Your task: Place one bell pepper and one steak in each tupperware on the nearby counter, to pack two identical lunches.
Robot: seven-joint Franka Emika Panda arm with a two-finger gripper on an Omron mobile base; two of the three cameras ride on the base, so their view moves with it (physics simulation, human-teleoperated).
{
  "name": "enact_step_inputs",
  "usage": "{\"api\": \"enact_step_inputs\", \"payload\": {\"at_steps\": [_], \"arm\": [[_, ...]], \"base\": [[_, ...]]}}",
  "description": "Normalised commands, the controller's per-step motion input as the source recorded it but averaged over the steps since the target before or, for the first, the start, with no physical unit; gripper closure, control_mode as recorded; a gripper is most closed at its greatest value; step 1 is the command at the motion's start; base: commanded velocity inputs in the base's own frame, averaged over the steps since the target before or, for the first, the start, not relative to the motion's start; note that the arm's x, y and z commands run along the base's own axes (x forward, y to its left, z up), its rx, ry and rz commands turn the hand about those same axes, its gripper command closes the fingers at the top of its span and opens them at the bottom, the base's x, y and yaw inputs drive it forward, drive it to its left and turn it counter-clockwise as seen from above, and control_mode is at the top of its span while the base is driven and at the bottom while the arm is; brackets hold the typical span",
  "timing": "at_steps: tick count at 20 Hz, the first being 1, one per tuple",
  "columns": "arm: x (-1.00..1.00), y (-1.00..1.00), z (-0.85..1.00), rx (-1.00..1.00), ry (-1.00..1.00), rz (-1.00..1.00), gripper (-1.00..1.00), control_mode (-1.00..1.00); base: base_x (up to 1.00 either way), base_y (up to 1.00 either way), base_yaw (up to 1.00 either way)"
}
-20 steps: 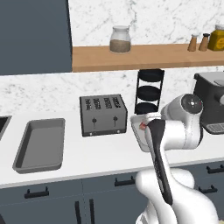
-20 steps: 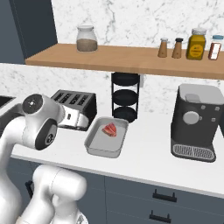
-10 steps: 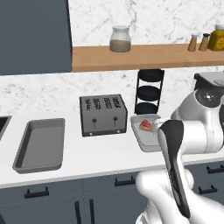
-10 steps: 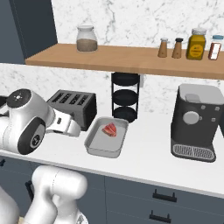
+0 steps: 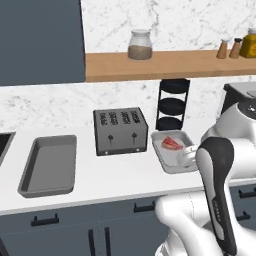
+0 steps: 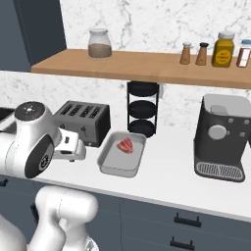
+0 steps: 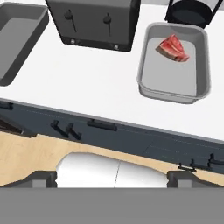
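The white counter carries two grey tupperwares. The left tupperware holds nothing. Right of the toaster, the other tupperware contains one pink-red steak near its far end. My gripper hangs out in front of the counter's edge, looking down at the drawers and floor. It is open, its fingertips wide apart with nothing between them. The bell peppers and the second steak are out of view.
A dark four-slot toaster stands between the trays, with a black three-tier rack behind the right one. A coffee machine sits at the far right. The wooden shelf overhead carries a jar and spice bottles.
The arm has swung back from the right tupperware, bringing the hand out past the counter's front edge. The steak stays where it lay in the tray.
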Motion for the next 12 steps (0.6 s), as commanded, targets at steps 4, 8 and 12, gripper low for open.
{"api": "enact_step_inputs", "payload": {"at_steps": [4,8,12], "arm": [[0.00,0.00,0.00,0.00,0.00,0.00,-1.00,1.00],[0.00,0.00,0.00,0.00,0.00,0.00,-1.00,1.00],[0.00,0.00,0.00,0.00,0.00,0.00,-1.00,1.00]], "base": [[-0.38,0.38,-0.01],[-0.86,-0.01,-0.01],[-1.00,-0.70,-0.01]]}}
